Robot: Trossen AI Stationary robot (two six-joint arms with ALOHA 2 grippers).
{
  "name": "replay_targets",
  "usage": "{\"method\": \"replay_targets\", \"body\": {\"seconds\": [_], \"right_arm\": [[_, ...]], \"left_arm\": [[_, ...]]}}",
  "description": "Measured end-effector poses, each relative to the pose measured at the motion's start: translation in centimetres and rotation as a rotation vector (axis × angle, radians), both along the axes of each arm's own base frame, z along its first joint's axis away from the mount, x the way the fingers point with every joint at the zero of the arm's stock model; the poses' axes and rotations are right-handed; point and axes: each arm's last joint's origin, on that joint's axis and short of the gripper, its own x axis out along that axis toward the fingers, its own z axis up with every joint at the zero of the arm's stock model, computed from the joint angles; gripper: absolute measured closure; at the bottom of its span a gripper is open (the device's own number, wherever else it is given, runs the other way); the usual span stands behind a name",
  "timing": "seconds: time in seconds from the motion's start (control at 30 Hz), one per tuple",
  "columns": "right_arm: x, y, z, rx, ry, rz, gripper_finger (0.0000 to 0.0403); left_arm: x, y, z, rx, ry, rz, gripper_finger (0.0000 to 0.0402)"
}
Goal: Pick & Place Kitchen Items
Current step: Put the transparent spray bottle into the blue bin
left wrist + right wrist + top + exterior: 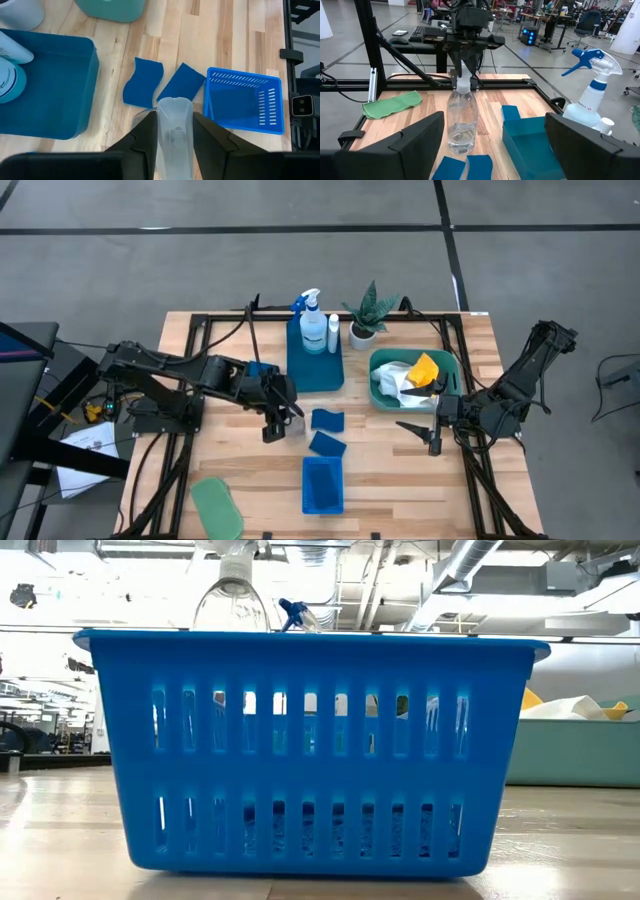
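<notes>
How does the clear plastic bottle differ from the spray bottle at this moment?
The clear plastic bottle stands on the bare wood table, while the spray bottle stands in the dark blue tray.
The clear bottle's neck sits between the fingers of the left gripper; nothing touches the spray bottle.
The clear bottle has a plain white cap; the spray bottle has a blue trigger head.
Both stand upright.

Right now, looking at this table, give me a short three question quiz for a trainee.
1. True or false: the left pincer is closed around the neck of the clear plastic bottle.
2. What colour is the cloth at the table's front left corner?
3. The two blue sponges lie: A in the teal tub, B on the bare wood, C in the blue basket.

Key: 1 true; 2 green; 3 B.
</notes>
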Motion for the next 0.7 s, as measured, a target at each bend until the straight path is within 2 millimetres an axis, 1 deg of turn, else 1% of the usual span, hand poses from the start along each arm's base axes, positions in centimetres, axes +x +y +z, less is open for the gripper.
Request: {"method": "replay_targets", "body": {"seconds": [0.4,0.7], "right_arm": [[0.00,0.00,0.00,0.000,0.000,0.000,0.0067],[0.00,0.00,0.00,0.000,0.000,0.000,0.0067]], "left_arm": [[-0.02,0.00,0.01,0.003,-0.001,-0.005,0.0308],[-0.46,0.10,0.40,0.002,-0.012,-0.007,0.0309]]}}
